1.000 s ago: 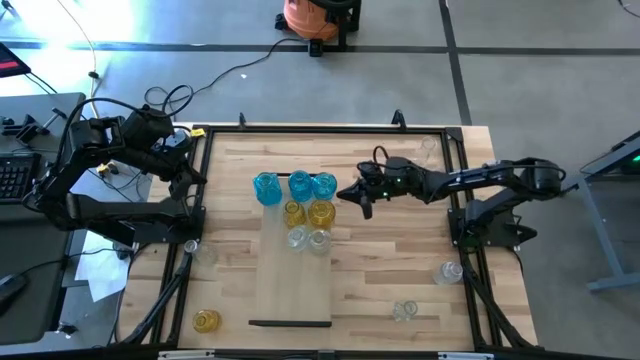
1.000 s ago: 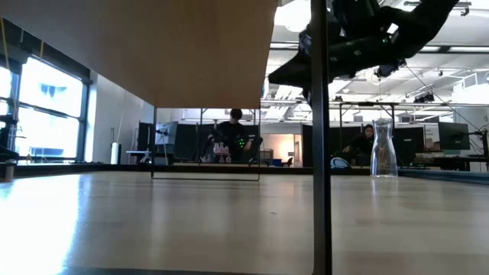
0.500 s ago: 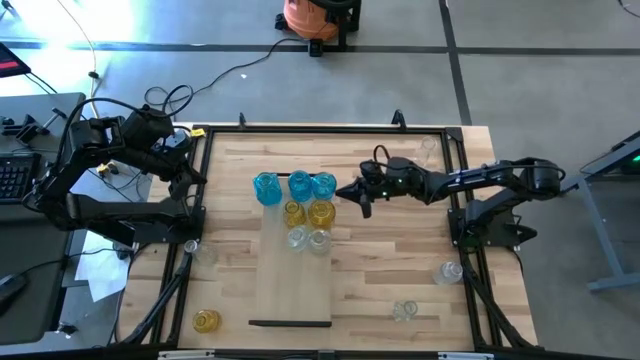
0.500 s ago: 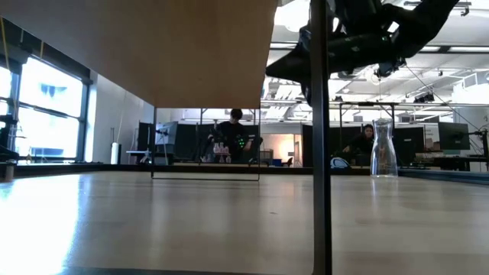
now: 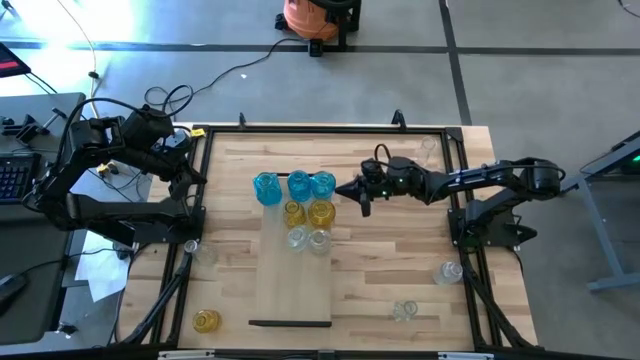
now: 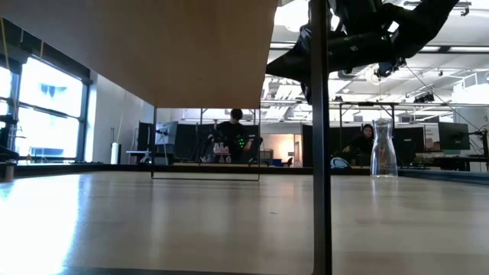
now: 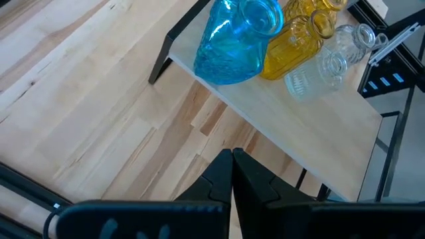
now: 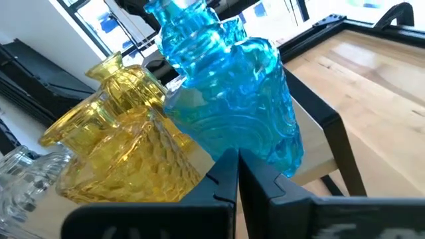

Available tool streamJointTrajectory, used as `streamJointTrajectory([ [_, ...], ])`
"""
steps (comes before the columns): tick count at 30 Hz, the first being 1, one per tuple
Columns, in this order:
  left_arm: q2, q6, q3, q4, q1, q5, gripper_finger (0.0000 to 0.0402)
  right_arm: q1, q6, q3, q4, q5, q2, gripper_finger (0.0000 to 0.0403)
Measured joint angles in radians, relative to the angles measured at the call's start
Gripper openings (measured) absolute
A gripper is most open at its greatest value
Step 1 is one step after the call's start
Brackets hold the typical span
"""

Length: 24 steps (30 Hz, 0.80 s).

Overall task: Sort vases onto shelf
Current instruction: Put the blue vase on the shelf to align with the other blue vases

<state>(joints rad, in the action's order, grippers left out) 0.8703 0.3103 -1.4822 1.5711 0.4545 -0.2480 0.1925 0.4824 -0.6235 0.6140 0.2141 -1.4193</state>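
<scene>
Hovering just right of the blue vases (image 5: pixel 297 186) at the shelf (image 5: pixel 290 285)'s upper end in the high view, the right gripper (image 5: pixel 362 199) is pinched closed and empty, probably lining up beside the sorted colour rows. Parked at upper left, the left gripper (image 7: pixel 232 174) is closed too. Clear vases (image 5: pixel 451 271) at lower right are faint.

From high above, looking straight down on the whole table (image 5: pixel 400 270), both arms and the floor around. From table height, looking flat across the wood into the room, with a clear vase (image 6: pixel 383 149) standing far off. From each wrist, very close and slanting down past shut fingers, both catching the same blue vases (image 7: pixel 236 41) and yellow vases (image 8: pixel 126 149) on the shelf (image 7: pixel 319 126) from opposite sides.
</scene>
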Motion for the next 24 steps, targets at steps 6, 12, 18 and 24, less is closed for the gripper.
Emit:
streamJointTrajectory([
  [6, 0.0, 0.001, 0.0, 0.0, 0.0, -0.006, 0.0, 0.0, -0.001, -0.001, 0.026, 0.0, 0.0, 0.0],
  [12, -0.007, 0.016, 0.007, -0.004, 0.0, -0.025, 0.0, -0.006, 0.033, -0.001, 0.017, -0.016, 0.0, 0.0],
  [18, -0.061, 0.107, 0.163, 0.0, -0.039, -0.073, 0.0, -0.016, 0.041, -0.002, -0.045, -0.153, 0.003, 0.0],
  [24, -0.115, 0.115, 0.37, -0.123, -0.112, -0.055, 0.0, -0.016, 0.073, -0.002, -0.174, -0.406, 0.034, 0.0],
])
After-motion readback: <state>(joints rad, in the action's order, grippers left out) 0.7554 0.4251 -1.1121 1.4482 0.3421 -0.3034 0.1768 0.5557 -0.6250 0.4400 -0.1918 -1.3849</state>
